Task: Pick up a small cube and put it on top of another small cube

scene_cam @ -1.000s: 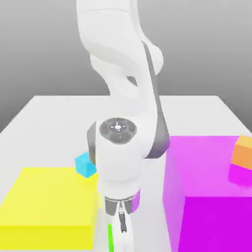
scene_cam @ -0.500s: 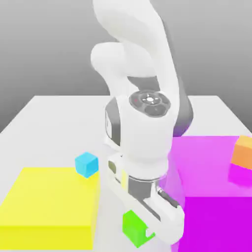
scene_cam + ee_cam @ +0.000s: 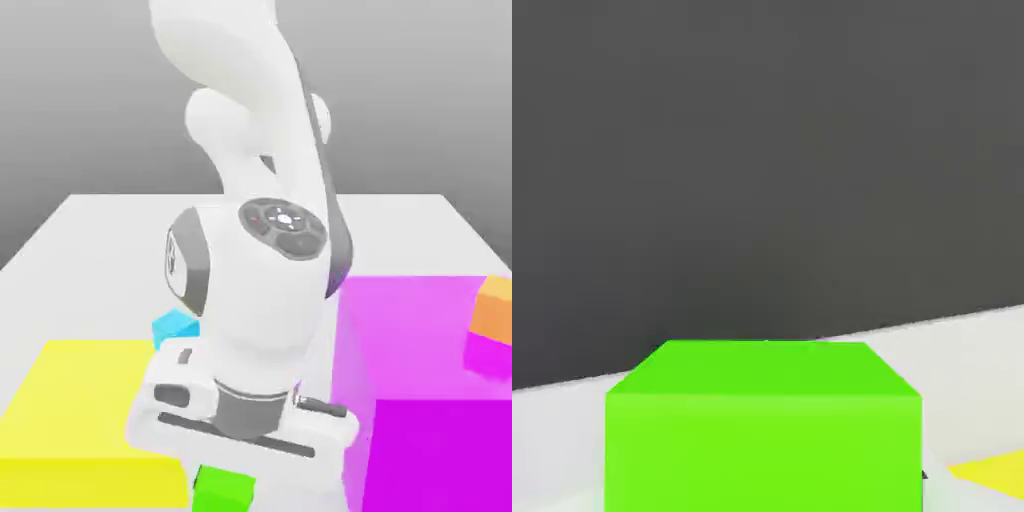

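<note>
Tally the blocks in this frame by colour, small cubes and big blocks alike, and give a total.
Green small cube: 1
Cyan small cube: 1
Orange small cube: 1
Yellow large block: 1
Magenta large block: 1
Total: 5

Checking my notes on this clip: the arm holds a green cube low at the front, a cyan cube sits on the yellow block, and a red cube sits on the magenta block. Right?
One detail is off: the cube on the magenta block is orange, not red, as the exterior view shows. The green cube under the hand and the cyan cube on the yellow block are as you noted.
</note>
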`<state>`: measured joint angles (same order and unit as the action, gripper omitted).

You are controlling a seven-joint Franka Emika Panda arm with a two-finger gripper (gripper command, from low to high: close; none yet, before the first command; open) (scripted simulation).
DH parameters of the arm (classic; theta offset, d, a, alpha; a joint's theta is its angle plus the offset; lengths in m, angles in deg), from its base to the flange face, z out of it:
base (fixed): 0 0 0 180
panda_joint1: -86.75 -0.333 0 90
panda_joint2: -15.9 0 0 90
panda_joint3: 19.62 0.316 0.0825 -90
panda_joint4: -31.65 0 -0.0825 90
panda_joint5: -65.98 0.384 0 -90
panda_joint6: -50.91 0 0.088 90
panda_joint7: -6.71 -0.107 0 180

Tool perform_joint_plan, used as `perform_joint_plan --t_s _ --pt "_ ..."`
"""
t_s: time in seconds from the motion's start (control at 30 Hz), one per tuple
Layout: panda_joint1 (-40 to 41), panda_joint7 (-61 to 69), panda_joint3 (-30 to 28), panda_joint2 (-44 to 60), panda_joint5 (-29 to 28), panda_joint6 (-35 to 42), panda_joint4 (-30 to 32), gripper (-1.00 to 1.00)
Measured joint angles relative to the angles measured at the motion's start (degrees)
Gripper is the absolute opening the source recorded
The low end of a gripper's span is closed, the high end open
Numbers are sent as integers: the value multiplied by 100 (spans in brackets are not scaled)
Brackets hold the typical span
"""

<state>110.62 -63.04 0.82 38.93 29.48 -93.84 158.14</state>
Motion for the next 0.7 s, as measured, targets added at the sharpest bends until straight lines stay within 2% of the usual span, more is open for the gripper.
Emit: perform_joint_plan --t_s 0.43,0.57,0.7 --pt "152 3115 -211 381 -1407 391 -759 -100" --pt "-89 4036 -151 301 -1964 689 -889 -100" --pt "-751 4886 142 -76 -2711 1277 -844 -100"
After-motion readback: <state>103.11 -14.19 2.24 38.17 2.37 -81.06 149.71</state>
